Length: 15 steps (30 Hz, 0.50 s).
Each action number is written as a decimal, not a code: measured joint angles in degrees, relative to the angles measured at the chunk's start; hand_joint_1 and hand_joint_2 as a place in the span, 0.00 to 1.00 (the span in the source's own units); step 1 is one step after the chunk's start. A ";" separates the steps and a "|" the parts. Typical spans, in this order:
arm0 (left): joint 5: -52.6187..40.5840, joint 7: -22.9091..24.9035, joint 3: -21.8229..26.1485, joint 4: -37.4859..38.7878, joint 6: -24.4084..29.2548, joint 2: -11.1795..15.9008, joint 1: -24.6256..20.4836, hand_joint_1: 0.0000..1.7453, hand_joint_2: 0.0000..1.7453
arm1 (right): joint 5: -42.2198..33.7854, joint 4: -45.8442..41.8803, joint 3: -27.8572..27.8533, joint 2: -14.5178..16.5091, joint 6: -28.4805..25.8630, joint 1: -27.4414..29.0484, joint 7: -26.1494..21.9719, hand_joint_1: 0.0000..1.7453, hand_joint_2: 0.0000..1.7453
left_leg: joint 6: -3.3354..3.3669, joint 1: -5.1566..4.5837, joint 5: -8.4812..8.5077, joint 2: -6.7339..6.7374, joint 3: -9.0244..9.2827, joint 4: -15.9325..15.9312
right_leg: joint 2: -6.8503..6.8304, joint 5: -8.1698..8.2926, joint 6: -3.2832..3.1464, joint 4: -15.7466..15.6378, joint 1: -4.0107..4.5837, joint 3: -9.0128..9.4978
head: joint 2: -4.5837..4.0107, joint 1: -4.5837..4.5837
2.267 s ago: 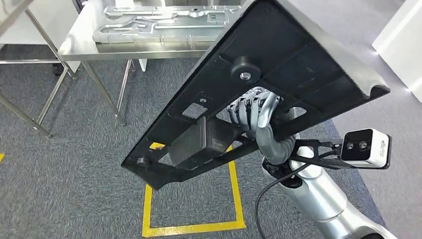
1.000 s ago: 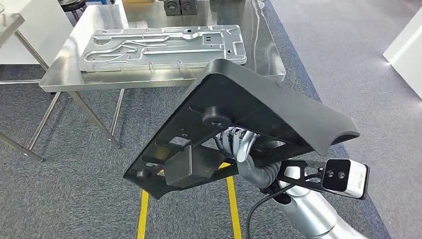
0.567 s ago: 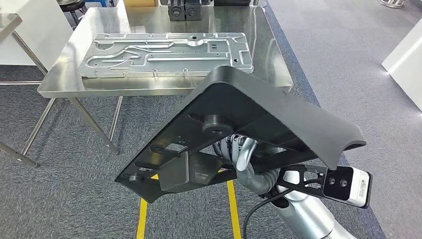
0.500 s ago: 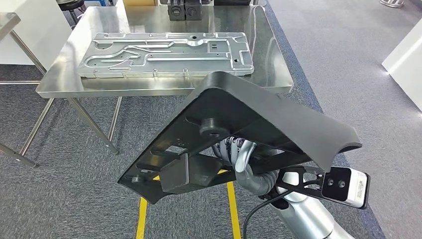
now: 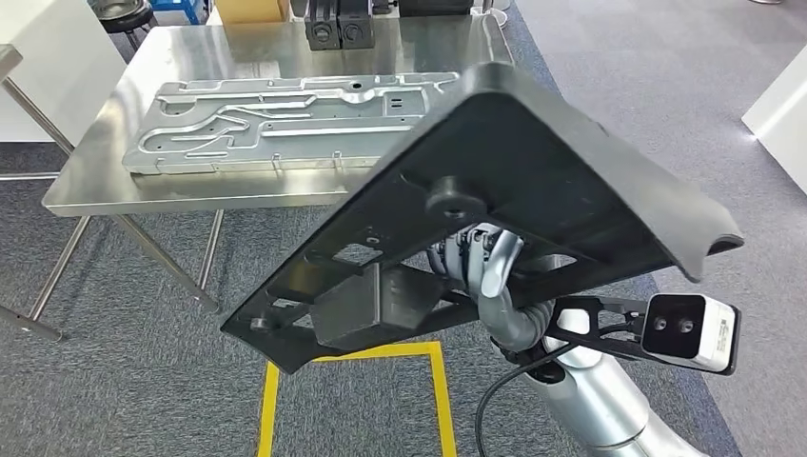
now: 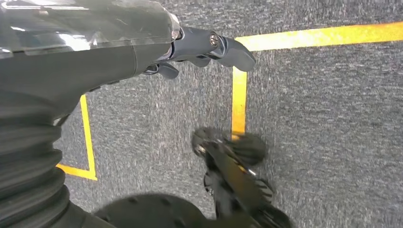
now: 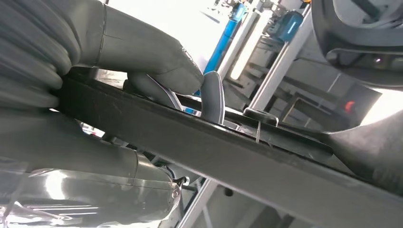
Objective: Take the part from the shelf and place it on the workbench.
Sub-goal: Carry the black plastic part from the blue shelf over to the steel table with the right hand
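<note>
The part [image 5: 533, 181] is a large black moulded panel with ribs, cut-outs and a boxy block on its underside. My right hand [image 5: 485, 262] grips it from below, fingers wrapped over one of its bars, and holds it tilted in the air. Its upper edge overlaps the near right corner of the steel workbench [image 5: 95, 181] in the head view. In the right wrist view the thumb and fingers of the right hand [image 7: 142, 57] clamp the part's black bar [image 7: 214, 152]. My left hand [image 6: 204, 45] hangs over the carpet and holds nothing, its fingers apart.
A long silver machined plate [image 5: 285, 119] lies across the workbench, with dark blocks [image 5: 333, 29] at its far edge. Yellow floor tape [image 5: 352, 357] marks a box on the grey carpet below the part. A white cabinet [image 5: 38, 57] stands at the left.
The whole view has shifted a little. My right hand has kept the part at about the same height, and it now covers the workbench's near right corner.
</note>
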 joint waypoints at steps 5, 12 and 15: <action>0.00 -0.55 0.00 0.00 0.42 0.00 0.67 0.00 1.00 | 0.10 0.99 -0.71 -1.19 0.65 0.68 -0.74 1.00 1.00 | 0.76 -0.09 9.94 0.31 0.20 -12.18 | 0.20 -3.42 0.89 0.02 0.00 4.01 | 0.00 0.01; 0.00 -0.69 -0.01 0.00 0.41 -0.05 0.48 0.00 1.00 | 0.30 1.20 -1.40 -1.95 -0.25 0.78 -0.77 1.00 1.00 | 3.19 -0.13 10.91 0.07 3.07 -15.42 | 0.09 -3.43 3.17 9.35 -0.19 -0.87 | 0.00 0.02; 0.00 -0.43 -0.05 0.00 0.26 -0.04 0.41 0.00 1.00 | 0.38 1.18 -1.52 -2.87 -1.33 1.37 -0.78 1.00 1.00 | 3.42 -0.12 9.23 -0.11 5.09 -15.61 | 0.08 -7.61 3.69 16.92 -0.36 -8.01 | 0.00 0.02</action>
